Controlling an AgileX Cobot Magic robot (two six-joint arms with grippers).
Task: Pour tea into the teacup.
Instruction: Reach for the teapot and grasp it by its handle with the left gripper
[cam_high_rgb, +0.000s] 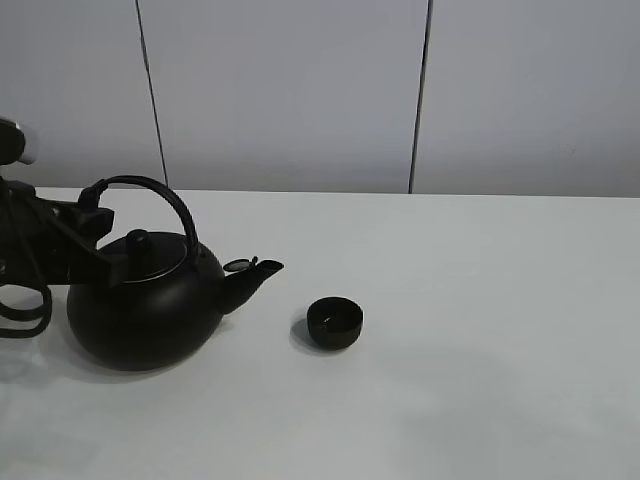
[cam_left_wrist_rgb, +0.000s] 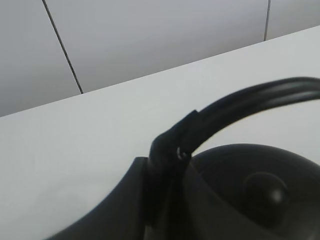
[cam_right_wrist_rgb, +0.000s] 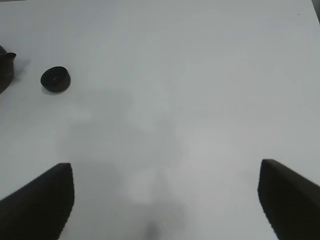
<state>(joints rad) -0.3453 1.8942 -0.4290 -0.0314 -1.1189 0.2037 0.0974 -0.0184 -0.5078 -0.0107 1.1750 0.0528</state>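
Note:
A big round black kettle (cam_high_rgb: 145, 305) with an arched handle (cam_high_rgb: 150, 190) stands upright on the white table, its spout (cam_high_rgb: 255, 275) pointing right. The teacup (cam_high_rgb: 335, 322), a tiny black bowl, sits just right of the spout and apart from it. My left gripper (cam_high_rgb: 95, 218) is shut on the handle's left end; the left wrist view shows the gripper (cam_left_wrist_rgb: 167, 155) clamped where the handle (cam_left_wrist_rgb: 240, 102) starts its arch above the lid knob (cam_left_wrist_rgb: 262, 190). My right gripper (cam_right_wrist_rgb: 165, 200) hangs open over bare table, far from the teacup (cam_right_wrist_rgb: 55, 80). No tea shows.
The white table (cam_high_rgb: 480, 330) stretches to the right of the cup. Grey wall panels (cam_high_rgb: 290, 90) stand behind its far edge. Black cables of the left arm (cam_high_rgb: 25, 300) loop beside the kettle's left side.

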